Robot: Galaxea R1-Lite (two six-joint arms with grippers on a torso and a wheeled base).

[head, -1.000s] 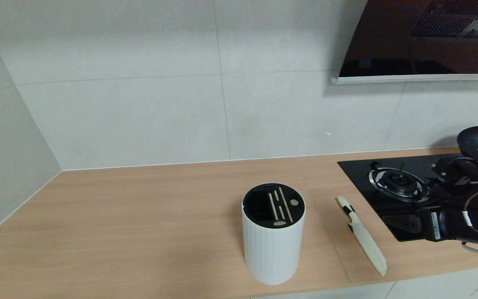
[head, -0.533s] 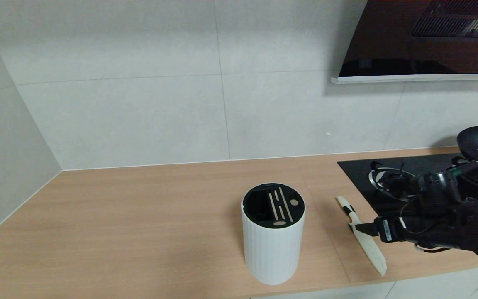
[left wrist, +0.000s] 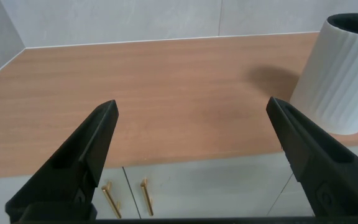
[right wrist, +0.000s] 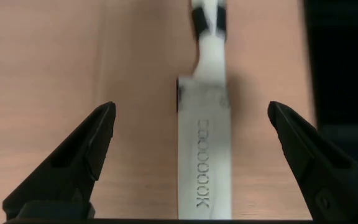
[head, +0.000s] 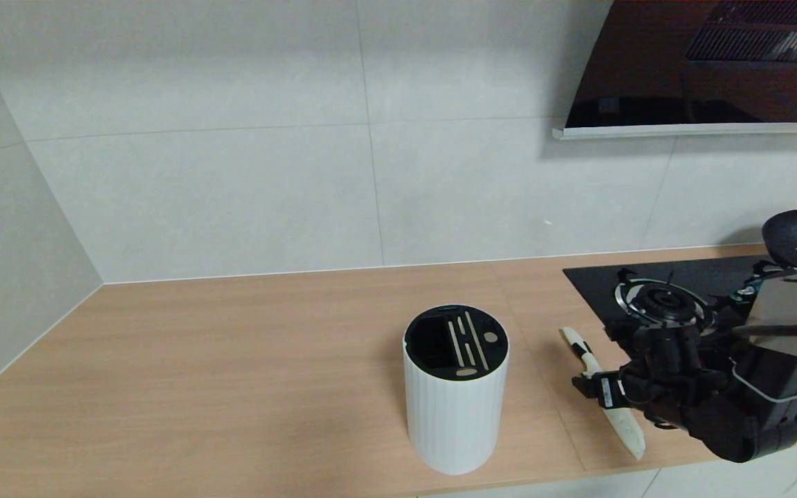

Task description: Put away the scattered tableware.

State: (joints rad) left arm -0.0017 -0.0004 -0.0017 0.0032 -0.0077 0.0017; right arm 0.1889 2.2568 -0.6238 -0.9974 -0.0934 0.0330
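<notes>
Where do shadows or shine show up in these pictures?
Head view: the glossy range hood shows faint reflections and shades the wall beneath it; the white holder throws a soft shadow onto the counter. Left wrist view: that dark patch lies on the counter beside the holder. Right wrist view: the knife has a thin dark shadow along one edge.

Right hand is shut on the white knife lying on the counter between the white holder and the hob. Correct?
Not quite. The right hand is open, not shut: in the right wrist view its fingers stand wide apart on either side of the knife, clear of it. The knife does lie on the counter between the white holder and the hob.
</notes>
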